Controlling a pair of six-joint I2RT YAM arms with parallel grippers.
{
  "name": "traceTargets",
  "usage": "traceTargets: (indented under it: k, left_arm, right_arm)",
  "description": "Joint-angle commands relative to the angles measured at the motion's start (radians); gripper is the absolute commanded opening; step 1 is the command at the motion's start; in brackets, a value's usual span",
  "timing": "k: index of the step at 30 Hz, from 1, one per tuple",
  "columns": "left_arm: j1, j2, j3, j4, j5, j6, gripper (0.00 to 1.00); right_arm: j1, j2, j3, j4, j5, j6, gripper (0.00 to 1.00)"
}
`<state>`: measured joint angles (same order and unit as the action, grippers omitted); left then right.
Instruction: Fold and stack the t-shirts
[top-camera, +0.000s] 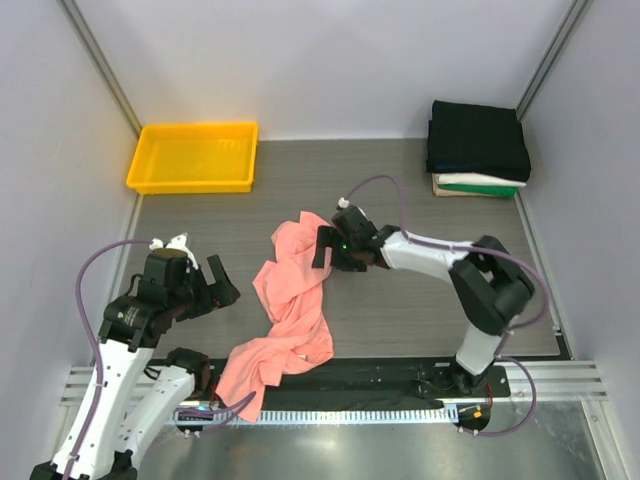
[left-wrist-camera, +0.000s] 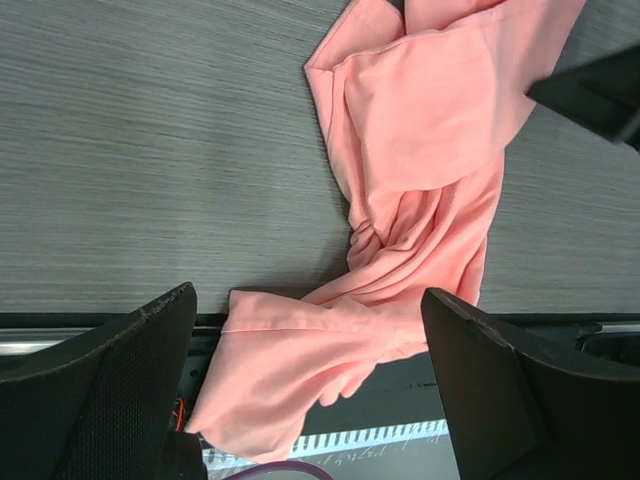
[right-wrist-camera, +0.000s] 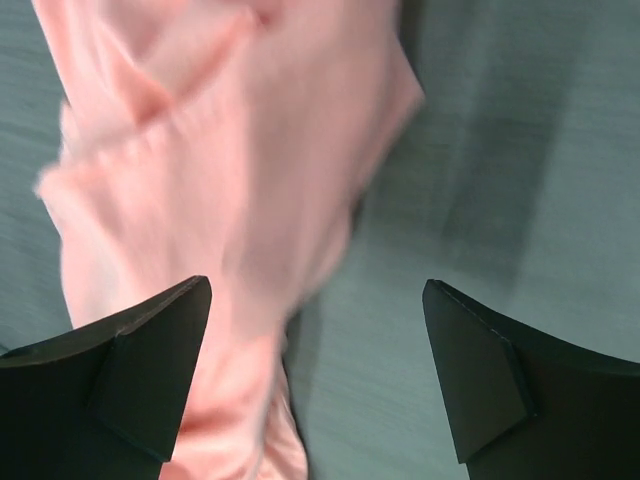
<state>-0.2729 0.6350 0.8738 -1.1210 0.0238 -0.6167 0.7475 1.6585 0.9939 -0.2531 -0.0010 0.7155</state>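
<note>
Left hand (top-camera: 205, 275) hovers over the worktop's (top-camera: 420, 300) near-left corner, arm folded, jaws spread wide and holding nothing, aimed toward the pink shirt (top-camera: 292, 305). That shirt lies crumpled mid-worktop, its lower end draped over the near edge. Right arm reaches leftward across the worktop, elbow raised. Right hand (top-camera: 322, 250) sits at the shirt's upper right edge, jaws wide apart, released, gripping nothing. Far left stands a yellow tray (top-camera: 195, 157). Far right is a stack (top-camera: 478, 150) of folded shirts, black on top, white and green beneath. Pale walls (top-camera: 300, 60) enclose the space.
</note>
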Motion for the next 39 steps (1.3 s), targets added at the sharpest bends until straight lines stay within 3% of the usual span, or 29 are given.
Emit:
traceTargets:
  k: [1,3,4,5,7,14,18,21,22,23,26,30,35,39]
  left_arm:
    - [0.003,-0.012,0.008,0.038,0.034,0.017,0.94]
    - [0.003,-0.012,0.008,0.035,0.031,0.015,0.94]
    - [0.003,-0.014,0.008,0.035,0.031,0.015,0.94]
    - [0.003,-0.015,0.008,0.033,0.031,0.015,0.94]
    - [0.003,-0.018,0.008,0.035,0.028,0.014,0.94]
    - [0.003,-0.021,0.007,0.036,0.027,0.014,0.92]
    - [0.003,-0.015,0.007,0.035,0.016,0.008,0.91]
    - [0.004,-0.005,0.008,0.032,0.007,0.002,0.9]
    - [0.004,0.011,0.01,0.03,0.005,-0.002,0.89]
    - [0.003,0.021,0.01,0.032,0.01,-0.003,0.89]
    - [0.003,0.089,0.01,0.036,0.033,0.003,0.87]
    - [-0.011,0.155,0.014,0.047,0.041,-0.017,0.84]
    - [-0.13,0.192,-0.054,0.277,0.038,-0.152,0.84]
    - [-0.293,0.4,-0.116,0.49,0.016,-0.228,0.86]
  right_arm:
    - [-0.02,0.148,0.156,0.098,-0.122,-0.054,0.9]
    - [-0.033,0.197,0.241,0.1,-0.152,-0.068,0.68]
    - [-0.04,0.219,0.265,0.098,-0.157,-0.071,0.51]
    - [-0.046,0.24,0.314,0.097,-0.166,-0.074,0.23]
    - [-0.078,0.248,0.379,0.048,-0.171,-0.096,0.01]
    - [-0.134,0.06,0.828,-0.357,0.165,-0.197,0.01]
    - [-0.152,-0.09,0.83,-0.526,0.271,-0.182,0.01]
    - [-0.152,-0.179,0.623,-0.535,0.26,-0.163,0.52]
    - [-0.152,-0.237,0.565,-0.525,0.239,-0.154,0.88]
    - [-0.154,-0.265,0.455,-0.517,0.237,-0.145,0.99]
    - [-0.154,-0.347,0.303,-0.497,0.269,-0.131,1.0]
    - [-0.154,-0.394,0.227,-0.491,0.282,-0.131,1.0]
    - [-0.155,-0.419,0.18,-0.466,0.291,-0.128,1.0]
    - [-0.163,-0.431,0.15,-0.46,0.306,-0.137,1.0]
